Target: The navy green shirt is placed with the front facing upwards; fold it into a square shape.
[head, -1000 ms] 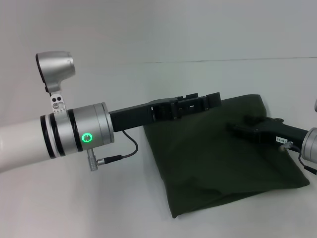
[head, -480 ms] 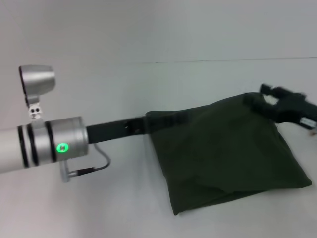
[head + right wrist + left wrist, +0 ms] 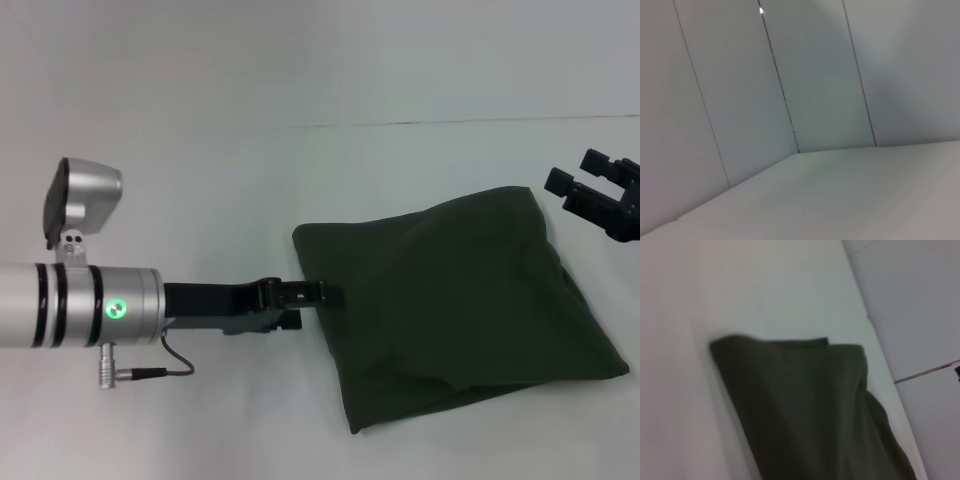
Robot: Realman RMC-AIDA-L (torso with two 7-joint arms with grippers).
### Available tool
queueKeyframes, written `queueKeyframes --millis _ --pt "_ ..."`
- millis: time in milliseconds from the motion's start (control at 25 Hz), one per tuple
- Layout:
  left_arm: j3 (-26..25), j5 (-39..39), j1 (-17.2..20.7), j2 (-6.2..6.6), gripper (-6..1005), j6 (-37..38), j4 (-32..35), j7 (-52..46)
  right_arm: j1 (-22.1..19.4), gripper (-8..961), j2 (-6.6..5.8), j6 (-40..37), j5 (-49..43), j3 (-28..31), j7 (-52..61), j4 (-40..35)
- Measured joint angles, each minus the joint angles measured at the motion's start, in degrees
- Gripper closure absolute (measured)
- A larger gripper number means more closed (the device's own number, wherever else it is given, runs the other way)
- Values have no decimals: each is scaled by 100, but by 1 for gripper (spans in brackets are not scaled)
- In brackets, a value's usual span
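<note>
The right arm has pulled back from the navy green shirt [image 3: 455,310], now lying folded into a rough square on the white tabletop [image 3: 200,180]. Left gripper [image 3: 325,295] is moving above the cloth's left edge, fingers wide open, possibly dragging the fold open if it snags. Right gripper [image 3: 592,188] is hovering beyond the far corner, fingers spread, holding nothing.
</note>
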Motion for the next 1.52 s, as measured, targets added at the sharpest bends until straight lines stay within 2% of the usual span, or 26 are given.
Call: queueKeyframes --millis 160,520,1120,1520 --pt "25 11 -33 -67 34 -55 -72 -139 -1 190 2 -4 -20 -1 -36 18" --pt "491 40 -65 -202 33 -689 -213 -341 19 191 12 -86 -18 -34 -44 -7" --pt "668 52 -385 -289 51 -912 -458 -383 -13 199 -13 -171 -25 1 -50 -1" --pt "675 55 -427 -292 361 -928 -429 -371 -17 204 -8 -168 -37 1 -40 37"
